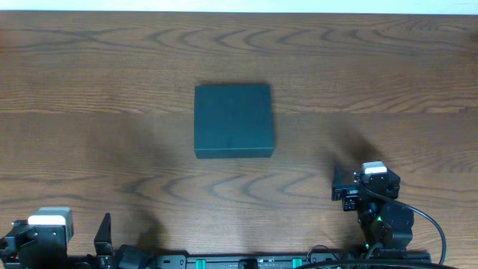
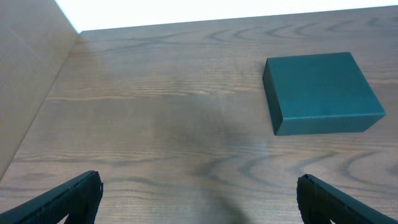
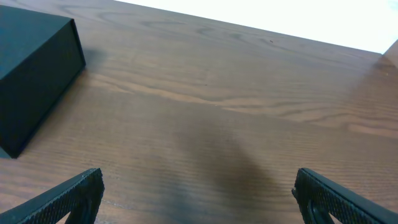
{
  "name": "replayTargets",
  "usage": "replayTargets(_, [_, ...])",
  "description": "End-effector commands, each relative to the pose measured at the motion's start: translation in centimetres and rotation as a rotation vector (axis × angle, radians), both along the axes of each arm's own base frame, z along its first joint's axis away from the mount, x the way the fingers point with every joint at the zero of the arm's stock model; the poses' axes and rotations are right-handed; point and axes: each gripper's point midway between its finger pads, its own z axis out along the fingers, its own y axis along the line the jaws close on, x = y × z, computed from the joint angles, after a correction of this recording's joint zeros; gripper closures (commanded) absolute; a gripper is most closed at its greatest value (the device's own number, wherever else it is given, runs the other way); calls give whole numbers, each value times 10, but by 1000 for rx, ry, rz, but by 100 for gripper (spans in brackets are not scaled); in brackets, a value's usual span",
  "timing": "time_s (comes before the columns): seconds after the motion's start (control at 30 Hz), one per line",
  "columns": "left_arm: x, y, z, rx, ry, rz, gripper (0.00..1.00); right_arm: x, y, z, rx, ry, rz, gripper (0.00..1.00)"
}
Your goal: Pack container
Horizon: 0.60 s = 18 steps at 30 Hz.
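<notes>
The container (image 1: 233, 119) is dark teal all over, plain and unpatterned; in the right wrist view it reads almost black. The counter (image 1: 112, 90) is mid-brown wood, its darker grain running in long streaks and looping ovals. The left end effector (image 2: 198, 180) and the right end effector (image 3: 198, 175) have black fingers. A side panel (image 2: 25, 74) is pale beige with faint grain. The right arm (image 1: 382, 217) is black with a white cap and a small green light.
</notes>
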Motion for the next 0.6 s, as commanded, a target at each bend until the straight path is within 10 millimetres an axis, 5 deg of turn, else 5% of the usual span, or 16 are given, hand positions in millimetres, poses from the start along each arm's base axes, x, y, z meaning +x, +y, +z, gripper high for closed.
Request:
replayTargets(0.0, [-1,2,1,3,-5,13,2,0,-3,-5,9,4,-19,1])
replayTargets(0.17, [10,10,25,134,-112,8,2,0,-3,-5,9,4,-19,1])
replayTargets(0.4, [35,14,101,50,-513,150,2,0,-3,-5,9,4,-18,1])
replayTargets(0.57, [52,13,116,29,-700,175,1,0,-3,-5,9,4,-18,1])
